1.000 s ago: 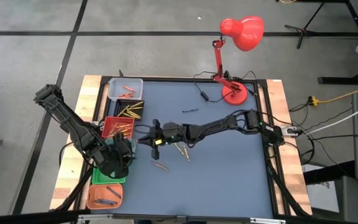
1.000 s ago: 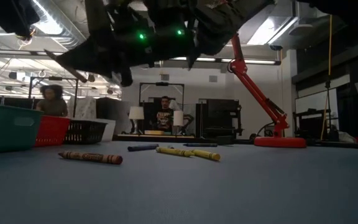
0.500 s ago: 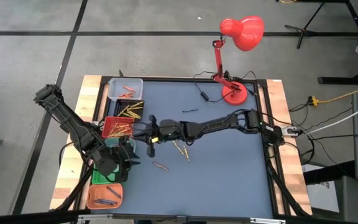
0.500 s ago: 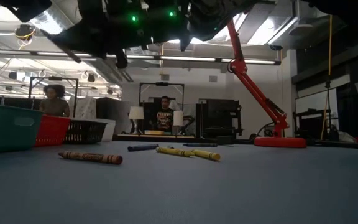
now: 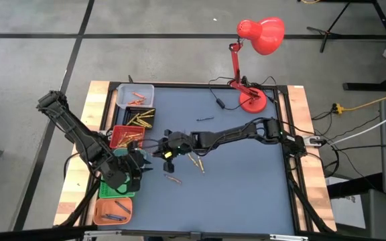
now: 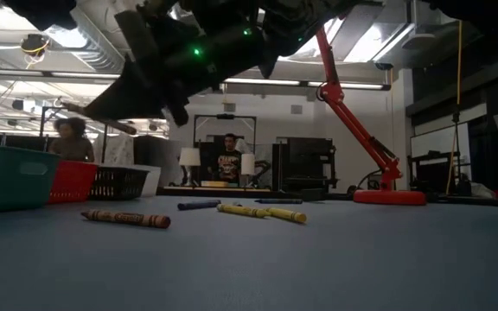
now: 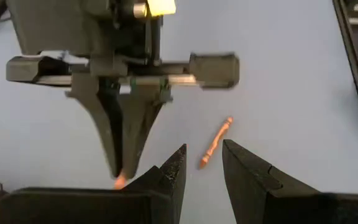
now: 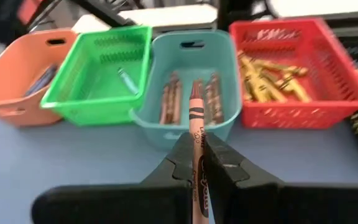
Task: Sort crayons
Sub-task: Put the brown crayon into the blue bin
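High view: the right arm reaches across the blue table (image 5: 246,187) toward the row of bins on its left edge, and the right gripper (image 5: 158,148) sits just beside the red bin (image 5: 117,132). The left gripper (image 5: 138,170) hovers close by, near the green bin (image 5: 106,193). A few crayons (image 5: 196,163) lie loose mid-table, with one more crayon (image 5: 173,179) nearer the left arm.

Low view: both arms hang dark overhead. On the surface lie a brown crayon (image 6: 125,218), a dark one (image 6: 198,206) and yellow ones (image 6: 262,211), all flat and well apart from the teal bin (image 6: 7,175).

Left wrist view: the left claw (image 7: 202,163) is open and empty, its fingers (image 7: 247,168) framing a loose crayon (image 7: 215,143) on the table below. The right gripper (image 7: 124,155) shows ahead, pointing down.

Right wrist view: the right claw (image 8: 199,155) is closed on a brown crayon (image 8: 197,118), which sticks out forward between the fingers, aimed at the teal bin (image 8: 191,127) that already holds brown ones. Orange (image 8: 11,93), green (image 8: 95,81) and red (image 8: 297,81) bins flank it.

The step in hand looks like delivery — carrying the brown crayon to its matching bin. Next calls for moving over the teal bin and opening the fingers; the neighbouring walls are close, so the aim must be true.
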Robot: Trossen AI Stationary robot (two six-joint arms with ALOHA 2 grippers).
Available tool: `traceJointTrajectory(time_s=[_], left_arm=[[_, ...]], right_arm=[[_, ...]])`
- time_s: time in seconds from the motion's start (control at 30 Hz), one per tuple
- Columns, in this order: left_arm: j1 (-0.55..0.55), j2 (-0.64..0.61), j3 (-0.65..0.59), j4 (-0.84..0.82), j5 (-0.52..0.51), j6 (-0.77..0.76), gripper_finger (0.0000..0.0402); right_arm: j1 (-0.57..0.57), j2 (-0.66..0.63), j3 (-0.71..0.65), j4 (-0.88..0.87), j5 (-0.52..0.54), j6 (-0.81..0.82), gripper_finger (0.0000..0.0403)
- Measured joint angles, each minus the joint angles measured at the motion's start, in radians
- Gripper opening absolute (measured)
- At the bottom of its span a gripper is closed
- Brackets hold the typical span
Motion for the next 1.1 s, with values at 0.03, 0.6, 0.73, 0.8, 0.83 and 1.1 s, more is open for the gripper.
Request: traceJointTrajectory(time_s=[0.03,0.6,0.73,0.8,0.83,1.1], left_arm=[[0.0,0.0,0.0,-0.009,0.006,0.0,0.0089],[0.058,0.002,0.0,-0.167,0.116,-0.213,0.0111],[0.071,0.002,0.0,-0.164,0.156,-0.219,0.0113],[0.075,0.002,0.0,-0.164,0.159,-0.219,0.0112],[0.075,0.002,0.0,-0.163,0.159,-0.219,0.0112],[0.075,0.002,0.0,-0.163,0.173,-0.219,0.0113]], right_arm=[[0.0,0.0,0.0,-0.013,-0.017,0.0,0.0017],[0.0,0.0,-0.001,0.027,-0.226,0.0,0.0017],[0.0,0.0,-0.001,0.08,-0.232,0.0,0.0017],[0.0,0.0,-0.001,0.096,-0.232,0.0,0.0017],[0.0,0.0,-0.001,0.102,-0.232,0.0,0.0017],[0.0,0.0,-0.001,0.132,-0.232,0.0,0.0017]])
